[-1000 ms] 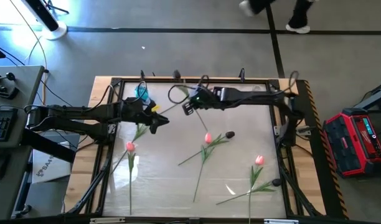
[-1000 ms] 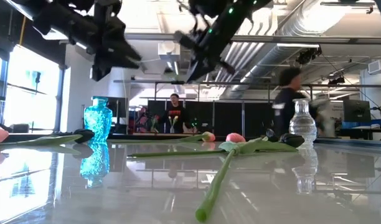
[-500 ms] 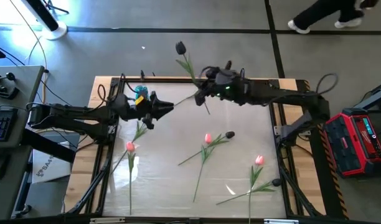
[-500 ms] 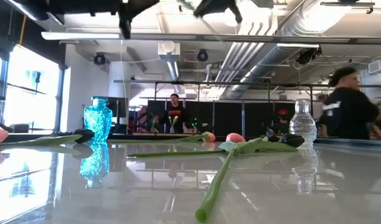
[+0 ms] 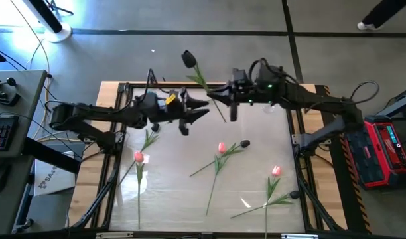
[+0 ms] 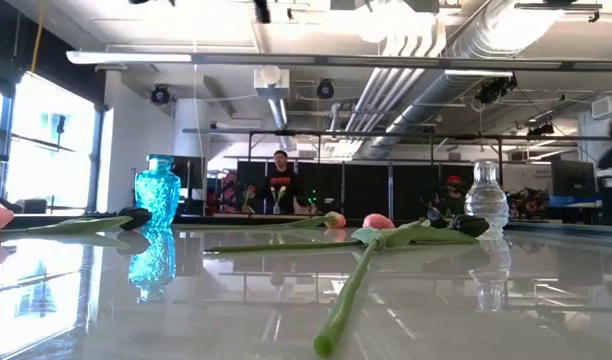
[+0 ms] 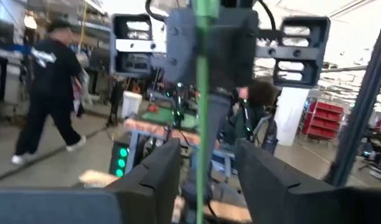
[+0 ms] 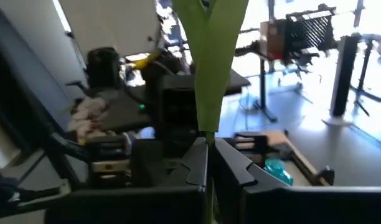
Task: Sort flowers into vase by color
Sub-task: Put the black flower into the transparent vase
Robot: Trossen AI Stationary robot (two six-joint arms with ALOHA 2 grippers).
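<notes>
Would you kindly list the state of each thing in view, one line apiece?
Right gripper: shut on the dark tulip's stem, raised above the table's far edge.
Left gripper: fingers open just short of that stem, not clamped.
Dark tulip: held aloft, head past the far edge.
Pink tulips: lying flat on the table.
Blue vase: upright, no flowers visible.
Clear vase: upright, no flowers visible.
</notes>
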